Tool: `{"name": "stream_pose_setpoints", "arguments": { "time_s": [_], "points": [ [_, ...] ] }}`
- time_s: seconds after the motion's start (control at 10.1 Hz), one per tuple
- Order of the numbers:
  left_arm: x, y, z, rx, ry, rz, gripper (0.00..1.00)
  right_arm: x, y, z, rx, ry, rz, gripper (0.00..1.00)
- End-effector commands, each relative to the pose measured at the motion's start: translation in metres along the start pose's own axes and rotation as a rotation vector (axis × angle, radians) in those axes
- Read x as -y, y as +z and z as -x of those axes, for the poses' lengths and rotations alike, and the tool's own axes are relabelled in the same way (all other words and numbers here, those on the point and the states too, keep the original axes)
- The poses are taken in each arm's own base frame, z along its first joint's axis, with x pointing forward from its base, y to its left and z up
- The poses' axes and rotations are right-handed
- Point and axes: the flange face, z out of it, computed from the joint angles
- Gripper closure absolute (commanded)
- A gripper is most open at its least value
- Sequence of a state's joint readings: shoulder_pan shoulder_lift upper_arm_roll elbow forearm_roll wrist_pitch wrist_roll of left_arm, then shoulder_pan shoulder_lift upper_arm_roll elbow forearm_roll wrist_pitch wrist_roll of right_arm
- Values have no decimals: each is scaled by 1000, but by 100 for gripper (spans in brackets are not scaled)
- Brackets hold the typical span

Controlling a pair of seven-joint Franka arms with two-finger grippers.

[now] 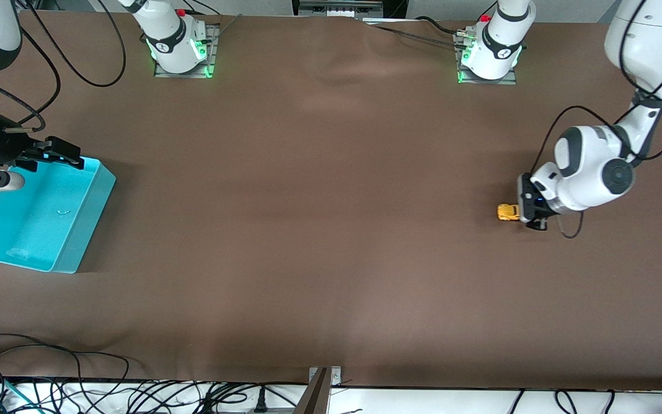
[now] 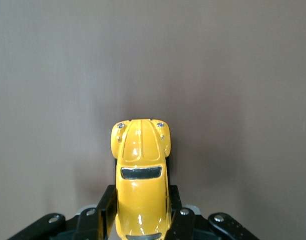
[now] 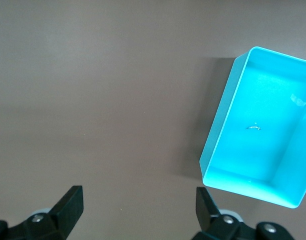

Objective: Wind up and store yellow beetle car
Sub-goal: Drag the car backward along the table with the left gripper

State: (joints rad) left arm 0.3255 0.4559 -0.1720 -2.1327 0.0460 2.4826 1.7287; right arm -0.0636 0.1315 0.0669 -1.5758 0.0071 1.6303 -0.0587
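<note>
Left end effector (image 1: 529, 214) sits low at the bench's left-arm end, clenched on the yellow beetle car (image 1: 507, 212), which rests on the brown bench (image 1: 319, 230). Right end effector (image 1: 49, 154) hangs released over the turquoise bin (image 1: 72, 241) at the right-arm end.

Left wrist view: fingers (image 2: 107, 210) clamp the car's (image 2: 141, 175) rear flanks.

Right wrist view: both fingers (image 3: 70, 202) are spread apart above bare bench, with the bin (image 3: 217, 150) beside them.

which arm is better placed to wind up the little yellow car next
Left. The left gripper is already shut on the yellow car at the left arm's end of the table, so it could likely pull it back. The right gripper hangs open over the turquoise bin at the right arm's end.
</note>
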Motion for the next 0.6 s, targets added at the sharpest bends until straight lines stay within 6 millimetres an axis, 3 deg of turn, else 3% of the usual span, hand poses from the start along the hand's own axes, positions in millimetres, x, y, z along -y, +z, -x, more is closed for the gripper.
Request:
{"name": "stream_pose_setpoints", "arguments": {
  "time_s": [0.0, 0.5],
  "points": [
    [-7, 29, 33, -4, 36, 40, 100, 2, -5, -2, -10, -17, 17, 0],
    [-2, 20, 42, 5, 70, 21, 100, 3, -12, -2, -18, -30, 10, 0]
  ]
}}
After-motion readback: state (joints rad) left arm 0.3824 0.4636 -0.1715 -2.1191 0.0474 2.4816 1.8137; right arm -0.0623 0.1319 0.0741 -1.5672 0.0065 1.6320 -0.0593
